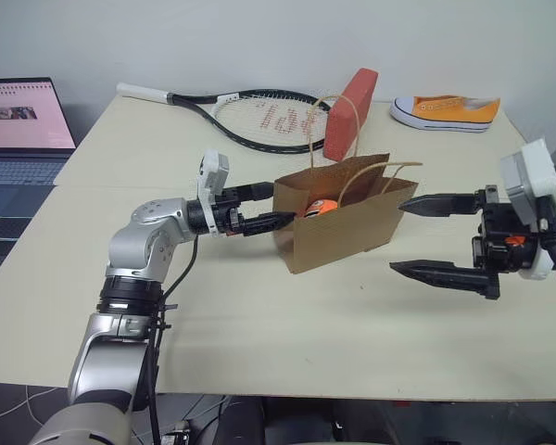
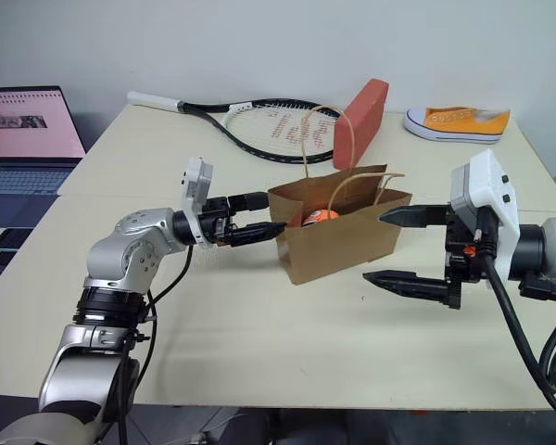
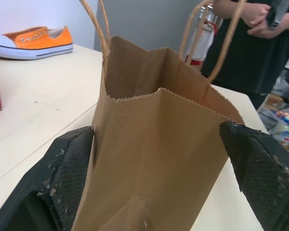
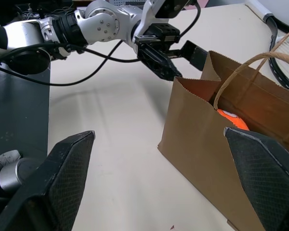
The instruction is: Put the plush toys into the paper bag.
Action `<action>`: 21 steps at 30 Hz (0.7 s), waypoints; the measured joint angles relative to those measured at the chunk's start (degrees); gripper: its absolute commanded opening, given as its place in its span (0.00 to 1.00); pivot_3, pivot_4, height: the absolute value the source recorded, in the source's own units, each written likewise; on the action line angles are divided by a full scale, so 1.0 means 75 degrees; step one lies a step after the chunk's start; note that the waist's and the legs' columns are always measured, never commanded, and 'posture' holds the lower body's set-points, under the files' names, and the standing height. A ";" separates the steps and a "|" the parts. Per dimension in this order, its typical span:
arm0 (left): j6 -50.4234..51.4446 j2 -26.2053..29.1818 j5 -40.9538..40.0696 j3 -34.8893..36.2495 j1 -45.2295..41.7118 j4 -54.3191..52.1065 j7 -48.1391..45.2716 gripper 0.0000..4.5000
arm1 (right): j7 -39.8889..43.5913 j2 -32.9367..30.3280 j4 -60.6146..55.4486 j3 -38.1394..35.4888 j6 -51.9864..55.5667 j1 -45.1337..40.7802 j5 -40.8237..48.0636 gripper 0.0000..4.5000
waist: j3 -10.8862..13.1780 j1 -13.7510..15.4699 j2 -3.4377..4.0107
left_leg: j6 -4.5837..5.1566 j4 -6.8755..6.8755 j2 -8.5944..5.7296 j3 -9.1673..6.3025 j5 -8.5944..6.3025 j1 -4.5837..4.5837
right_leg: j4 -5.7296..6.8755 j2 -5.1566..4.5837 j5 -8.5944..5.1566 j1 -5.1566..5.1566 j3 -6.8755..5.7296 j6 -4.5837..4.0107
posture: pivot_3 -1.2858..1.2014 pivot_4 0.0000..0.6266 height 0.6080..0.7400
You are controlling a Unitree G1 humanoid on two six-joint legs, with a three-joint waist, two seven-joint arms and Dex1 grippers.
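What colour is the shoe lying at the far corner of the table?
The sneaker is orange with a white sole and toe, clearest in the left eye view.

A big cream-coloured table [image 1: 259, 343] stands by a plain white wall [image 1: 259, 37]. An open grey laptop [image 1: 23, 130] sits far left.

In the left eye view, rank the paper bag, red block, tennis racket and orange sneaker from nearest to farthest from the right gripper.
1. paper bag, just beside the right gripper
2. red block, behind the bag
3. orange sneaker, at the table's far edge
4. tennis racket
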 measured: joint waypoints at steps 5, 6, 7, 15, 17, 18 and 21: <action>0.0014 0.0214 0.0018 0.0001 0.0000 0.0000 -0.0232 0.99 | 0.0002 -0.0001 0.0029 -0.0039 -0.0002 0.0117 0.0008 1.00 | 0.0000 0.0005 0.0000 | 0.0000 0.0000 0.0000 0.0000 0.0000 0.0000 | 0.0000 0.0000 0.0000 0.0000 0.0000 0.0000 | 0.52 0.24 1.00; 0.0014 0.0224 0.0024 0.0001 0.0000 0.0000 -0.0263 0.99 | 0.0003 -0.0001 0.0034 -0.0039 -0.0003 0.0123 0.0006 1.00 | 0.0000 0.0005 0.0000 | 0.0000 0.0000 -0.0001 0.0000 0.0000 0.0000 | 0.0000 -0.0001 0.0000 0.0001 0.0000 0.0000 | 0.52 0.24 1.00; 0.0014 0.0224 0.0025 0.0001 0.0000 -0.0001 -0.0285 0.99 | 0.0003 -0.0001 0.0037 -0.0039 -0.0005 0.0123 0.0005 1.00 | 0.0000 0.0006 0.0000 | 0.0000 0.0000 0.0000 0.0000 0.0000 0.0000 | 0.0000 0.0000 0.0000 0.0001 0.0001 0.0000 | 0.52 0.24 1.00; 0.0001 0.0210 0.0143 -0.0114 0.0050 -0.0186 -0.0343 0.99 | 0.0027 -0.0001 0.0056 -0.0035 -0.0019 0.0121 -0.0018 1.00 | 0.0000 0.0007 0.0000 | 0.0000 0.0000 0.0000 0.0000 0.0000 0.0000 | 0.0000 -0.0001 0.0000 0.0001 0.0001 0.0000 | 0.52 0.24 1.00; -0.0010 0.0126 0.0163 -0.0194 0.0137 -0.0400 -0.0309 0.99 | 0.0027 -0.0001 0.0055 -0.0033 -0.0021 0.0120 -0.0021 1.00 | 0.0000 0.0007 0.0000 | 0.0000 0.0000 0.0000 0.0000 0.0000 0.0000 | 0.0000 -0.0001 0.0000 0.0001 0.0001 0.0000 | 0.52 0.24 1.00; -0.0018 0.0099 0.0193 -0.0250 0.0175 -0.0474 -0.0266 0.99 | 0.0027 -0.0001 0.0054 -0.0032 -0.0023 0.0120 -0.0023 1.00 | 0.0000 0.0008 0.0000 | 0.0000 0.0000 0.0000 0.0000 0.0000 0.0000 | 0.0000 -0.0001 0.0000 0.0001 0.0001 0.0000 | 0.52 0.24 1.00; -0.0043 -0.0149 0.0336 -0.0346 0.0372 -0.0760 0.0118 0.99 | 0.0018 -0.0001 0.0044 -0.0030 -0.0043 0.0125 -0.0040 1.00 | 0.0000 0.0008 0.0000 | 0.0000 0.0000 0.0000 -0.0001 0.0000 0.0000 | 0.0001 -0.0001 0.0000 0.0001 0.0001 0.0000 | 0.52 0.24 1.00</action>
